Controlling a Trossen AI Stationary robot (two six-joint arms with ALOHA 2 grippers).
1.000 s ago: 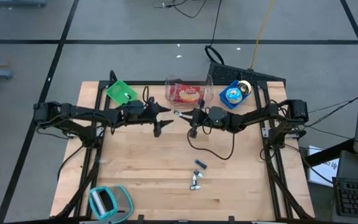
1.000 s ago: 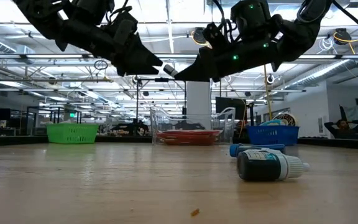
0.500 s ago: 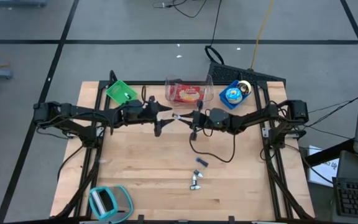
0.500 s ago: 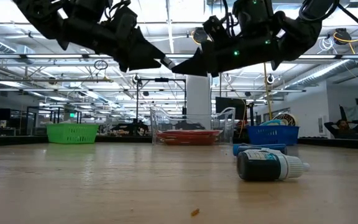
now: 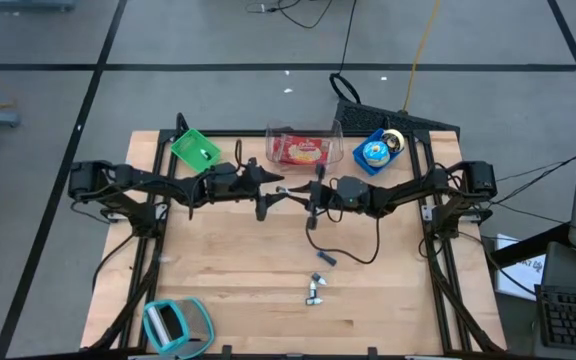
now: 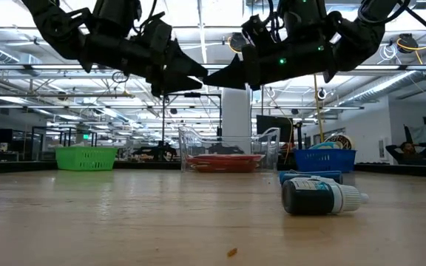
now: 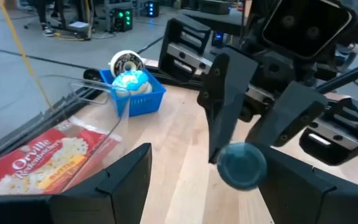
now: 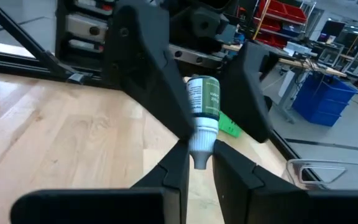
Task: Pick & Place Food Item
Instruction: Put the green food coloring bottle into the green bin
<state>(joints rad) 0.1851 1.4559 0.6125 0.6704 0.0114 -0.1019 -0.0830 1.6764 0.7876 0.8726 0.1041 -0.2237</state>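
The two arms meet above the middle of the tabletop (image 5: 238, 290), toward its far side. The right end effector (image 5: 301, 194) is pressed together on a small bottle (image 8: 202, 115), pinching it at the white nozzle end; the green-labelled body sticks out past the fingertips. The bottle's long axis lies roughly level, left to right, in line with both arms, its blue base (image 7: 242, 165) pointing left.

The left end effector (image 5: 274, 190) faces it from the left with its fingers spread wide, one on either side of the bottle's body. I cannot tell whether they touch it yet. The bottle hangs clear of the wood, just near of the clear bin (image 5: 303, 148) with the popcorn box.

Judging by this, a hand-over is at hand: the left arm is the one placed to close on the body, across its axis, before the right lets go.
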